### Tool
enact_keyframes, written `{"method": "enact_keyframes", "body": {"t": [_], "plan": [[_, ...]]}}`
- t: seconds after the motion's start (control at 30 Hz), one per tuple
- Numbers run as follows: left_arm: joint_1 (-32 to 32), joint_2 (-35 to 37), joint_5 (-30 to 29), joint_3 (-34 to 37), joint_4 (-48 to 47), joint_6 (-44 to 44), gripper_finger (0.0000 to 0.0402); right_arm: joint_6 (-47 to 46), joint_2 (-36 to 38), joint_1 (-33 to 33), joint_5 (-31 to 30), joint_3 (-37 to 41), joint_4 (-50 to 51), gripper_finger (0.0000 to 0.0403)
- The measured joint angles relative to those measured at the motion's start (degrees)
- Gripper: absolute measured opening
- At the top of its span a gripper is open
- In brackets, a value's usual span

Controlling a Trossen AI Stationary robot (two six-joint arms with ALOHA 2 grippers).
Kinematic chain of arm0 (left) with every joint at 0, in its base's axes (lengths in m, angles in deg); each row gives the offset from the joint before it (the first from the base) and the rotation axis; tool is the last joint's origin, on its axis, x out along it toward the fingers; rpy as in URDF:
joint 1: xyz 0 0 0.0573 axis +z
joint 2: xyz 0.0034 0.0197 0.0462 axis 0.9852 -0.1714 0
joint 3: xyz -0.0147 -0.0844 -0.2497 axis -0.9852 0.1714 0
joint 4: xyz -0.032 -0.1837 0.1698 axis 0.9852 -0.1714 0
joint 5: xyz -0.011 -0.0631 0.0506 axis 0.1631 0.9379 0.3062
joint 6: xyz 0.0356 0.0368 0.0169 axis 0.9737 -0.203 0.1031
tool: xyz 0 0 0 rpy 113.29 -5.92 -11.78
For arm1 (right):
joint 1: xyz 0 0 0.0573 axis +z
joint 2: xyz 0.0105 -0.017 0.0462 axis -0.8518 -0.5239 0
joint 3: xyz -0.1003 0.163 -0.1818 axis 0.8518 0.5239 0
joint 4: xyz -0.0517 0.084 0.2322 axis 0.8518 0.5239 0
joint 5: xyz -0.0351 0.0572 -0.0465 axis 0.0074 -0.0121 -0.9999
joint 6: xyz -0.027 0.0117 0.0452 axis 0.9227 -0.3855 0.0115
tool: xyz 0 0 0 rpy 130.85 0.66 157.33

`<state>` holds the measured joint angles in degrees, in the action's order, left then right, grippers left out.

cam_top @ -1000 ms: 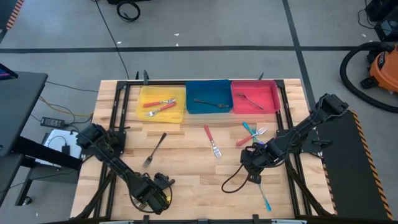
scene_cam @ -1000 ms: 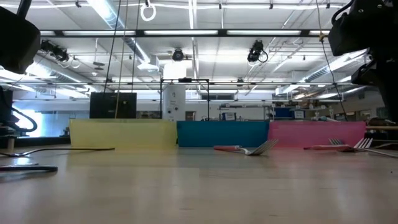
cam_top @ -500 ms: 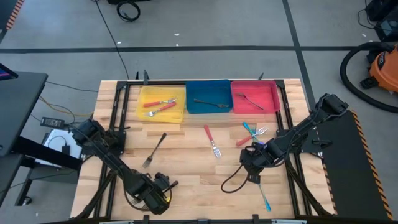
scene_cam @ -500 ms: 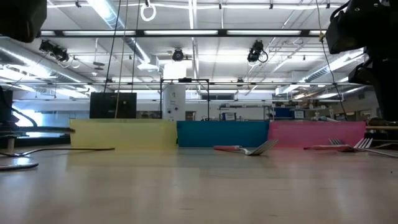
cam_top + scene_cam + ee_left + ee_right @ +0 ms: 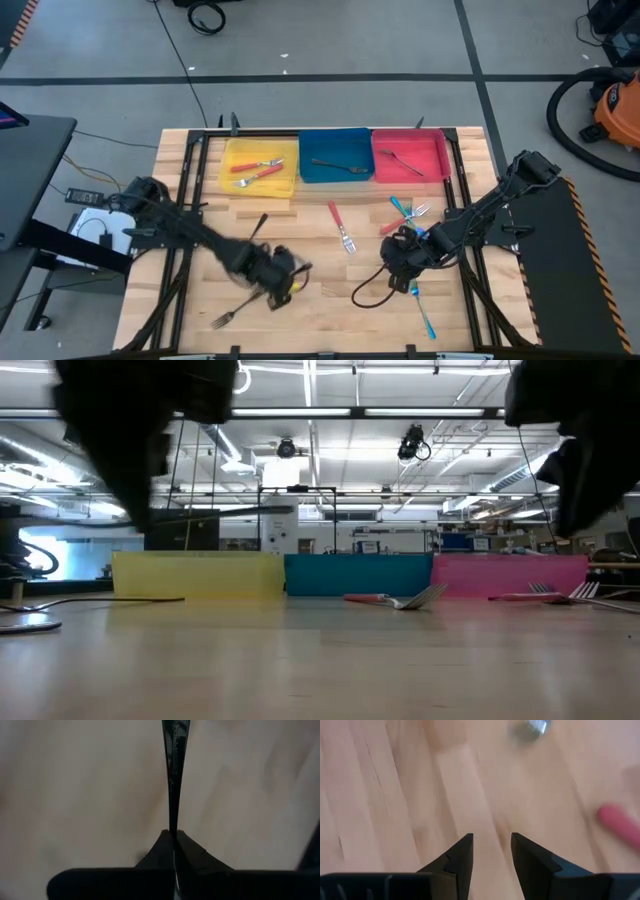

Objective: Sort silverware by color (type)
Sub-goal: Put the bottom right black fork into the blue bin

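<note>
My left gripper (image 5: 279,291) hangs above the near-left part of the table, shut on a dark grey fork (image 5: 228,317). Its own view shows the fingers (image 5: 174,834) closed. A second grey fork (image 5: 259,222) lies on the wood, half hidden under the left arm. A red-handled fork (image 5: 340,228) lies mid-table. Teal and red forks (image 5: 405,211) lie in a small heap to the right, and one teal fork (image 5: 425,318) lies near the near edge. My right gripper (image 5: 399,262) is open (image 5: 491,837) over bare wood beside that heap. My left gripper pinches the grey fork's slim handle (image 5: 173,795) between its two fingers. The fork sticks out crosswise to the fingers, which point down. It is lifted clear of the table, about level in the low view (image 5: 225,512), with its tines (image 5: 217,322) toward the near-left corner.
Three bins stand in a row at the far edge: the yellow bin (image 5: 232,152) holds red-handled forks, the blue bin (image 5: 312,142) a grey fork, the red bin (image 5: 438,150) a grey fork. A black cable loop (image 5: 368,292) lies near my right gripper.
My left gripper has swung up from the near edge toward the middle of the table, fast enough to blur. The grey fork now shows sticking out of it, clear of the wood. My right gripper has shifted slightly toward the table's left.
</note>
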<state>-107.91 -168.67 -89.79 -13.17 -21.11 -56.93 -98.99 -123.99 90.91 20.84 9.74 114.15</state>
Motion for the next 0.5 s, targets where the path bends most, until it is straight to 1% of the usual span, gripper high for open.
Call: {"method": "enact_keyframes", "body": {"t": [0.13,0.3,0.4,0.5], "plan": [[7.89,2.66,-0.07,-0.07,0.33,10.42,0.0000,1.93,1.37,-0.48,-7.16,0.00,-3.11,0.0141],[17.28,5.11,-0.01,-0.09,1.53,22.57,0.0000,3.19,4.71,-1.11,-20.79,0.02,-4.07,0.0141],[22.46,5.60,0.03,-0.09,4.13,29.40,0.0000,5.53,6.82,-1.87,-28.29,0.02,-4.44,0.0141],[27.12,5.90,0.31,-0.09,6.98,35.58,0.0000,7.83,8.34,-2.96,-31.95,0.01,-4.94,0.0141]]}}
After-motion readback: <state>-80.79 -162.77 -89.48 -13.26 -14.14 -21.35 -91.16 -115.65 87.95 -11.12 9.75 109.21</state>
